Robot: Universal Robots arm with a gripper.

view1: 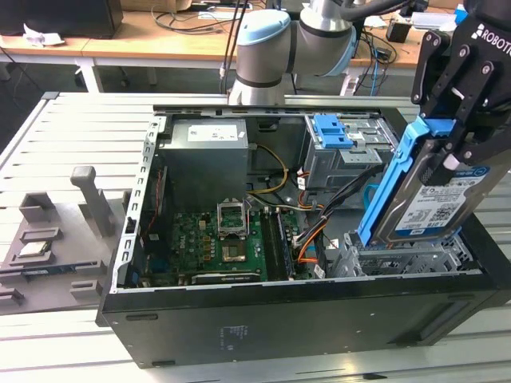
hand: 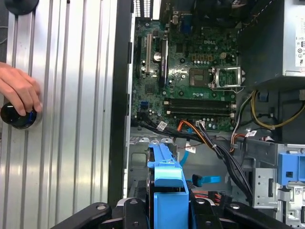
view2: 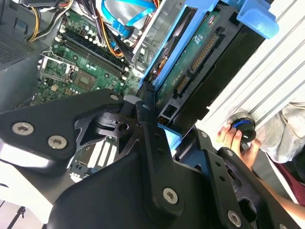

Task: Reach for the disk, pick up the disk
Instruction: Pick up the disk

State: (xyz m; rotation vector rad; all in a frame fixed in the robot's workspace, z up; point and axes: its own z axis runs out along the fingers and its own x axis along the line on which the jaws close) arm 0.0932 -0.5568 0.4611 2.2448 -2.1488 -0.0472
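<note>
While my arm (view1: 275, 44) reaches in from the far side of the open computer case (view1: 239, 335), I see the gripper (view1: 457, 132) hanging at the exterior view's right with its jaws clenched on the disk (view1: 427, 203). The disk is tilted, its upper end between the jaws and its lower end just above the drive cage (view1: 399, 259) at the case's near corner, with its blue rail (view1: 391, 183) facing the motherboard (view1: 207, 243). In the first wrist view the blue rail runs straight out between the black fingers (view2: 147, 138); in the second it slants to the upper right. Room is tight: cables (hand: 214, 143) run just beside the cage, and the case wall stands close on the exterior view's right. Outside the case, on the ribbed metal table (hand: 71, 119), a person's hand (hand: 19, 90) rests on a black knob (hand: 16, 117) in the first wrist view.
</note>
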